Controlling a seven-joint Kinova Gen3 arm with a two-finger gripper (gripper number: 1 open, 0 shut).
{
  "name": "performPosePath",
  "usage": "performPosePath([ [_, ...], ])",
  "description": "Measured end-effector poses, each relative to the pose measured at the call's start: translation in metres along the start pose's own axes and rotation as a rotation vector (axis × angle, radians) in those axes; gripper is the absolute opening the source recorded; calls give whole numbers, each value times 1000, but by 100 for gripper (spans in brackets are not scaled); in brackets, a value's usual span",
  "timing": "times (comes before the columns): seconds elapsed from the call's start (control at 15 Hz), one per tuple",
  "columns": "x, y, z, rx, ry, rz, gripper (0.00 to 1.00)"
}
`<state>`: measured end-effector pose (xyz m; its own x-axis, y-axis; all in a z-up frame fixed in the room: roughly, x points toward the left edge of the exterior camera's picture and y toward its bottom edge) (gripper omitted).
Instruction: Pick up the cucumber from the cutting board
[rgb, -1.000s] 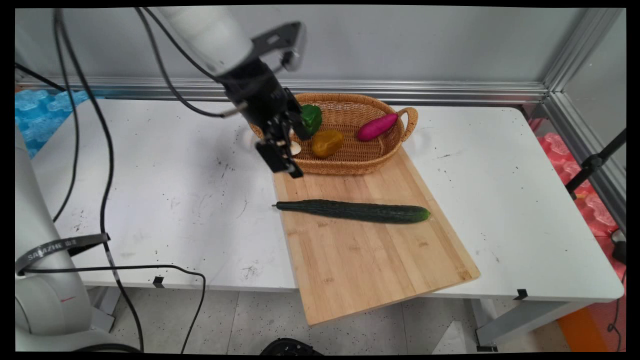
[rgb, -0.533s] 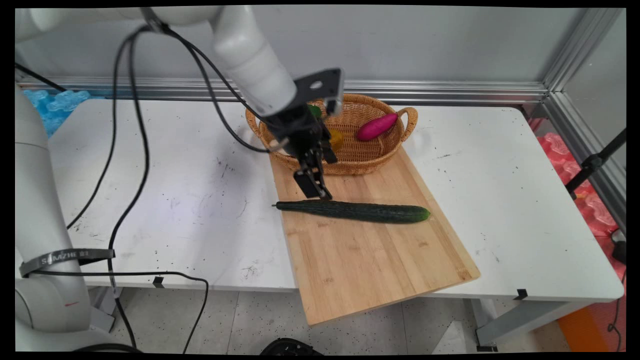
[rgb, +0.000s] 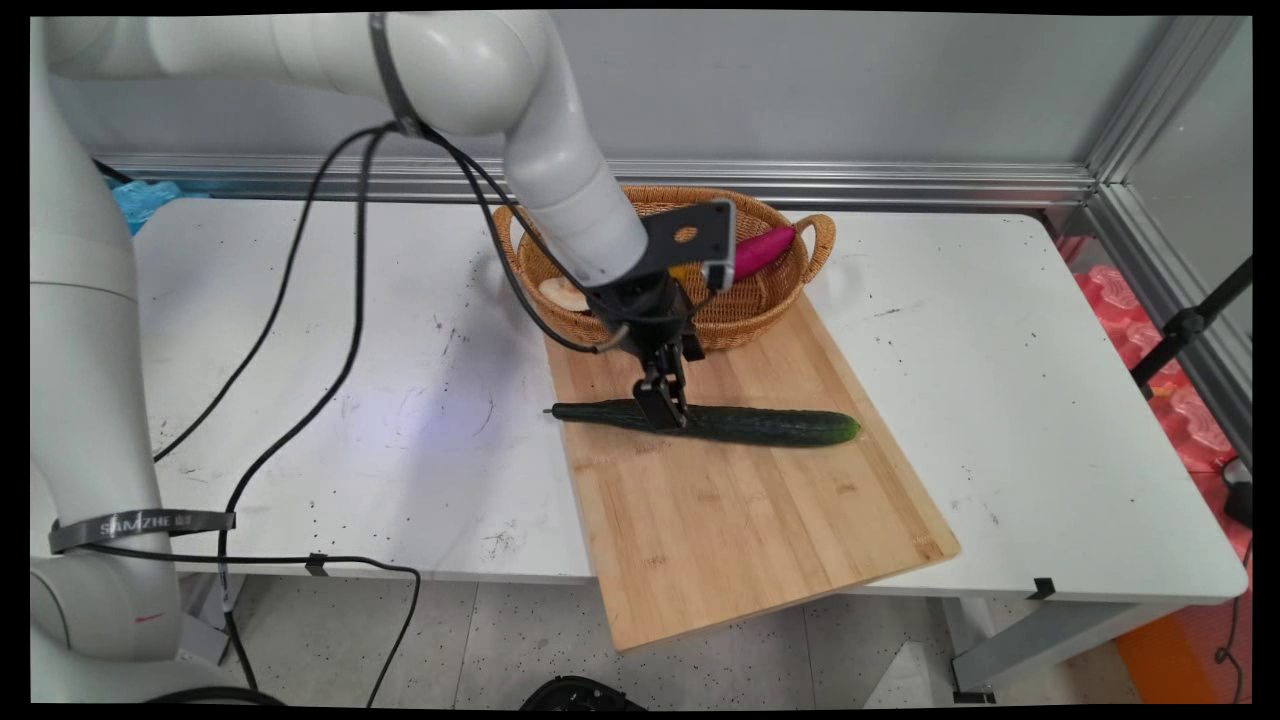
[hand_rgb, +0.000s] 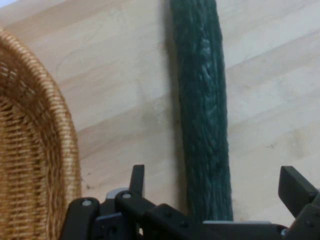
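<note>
- The tool (rgb: 664, 412) is down at the cucumber (rgb: 740, 424), spread wide, one finger (hand_rgb: 136, 180) on each side and nothing gripped.
- The cucumber lies lengthwise across the cutting board (rgb: 740, 500), just in front of the wicker basket (rgb: 760, 310).
- In the basket sits a pink sweet potato (rgb: 762, 248).
- The board rests on the white worktop (rgb: 1000, 400).
- By its pose, this looks like a reach, short of a grip.
</note>
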<state>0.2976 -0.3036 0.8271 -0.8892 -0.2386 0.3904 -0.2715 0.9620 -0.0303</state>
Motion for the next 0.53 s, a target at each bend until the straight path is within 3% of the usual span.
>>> performPosePath([
  [0.53,8,-3,36,-2,-22,13,100],
])
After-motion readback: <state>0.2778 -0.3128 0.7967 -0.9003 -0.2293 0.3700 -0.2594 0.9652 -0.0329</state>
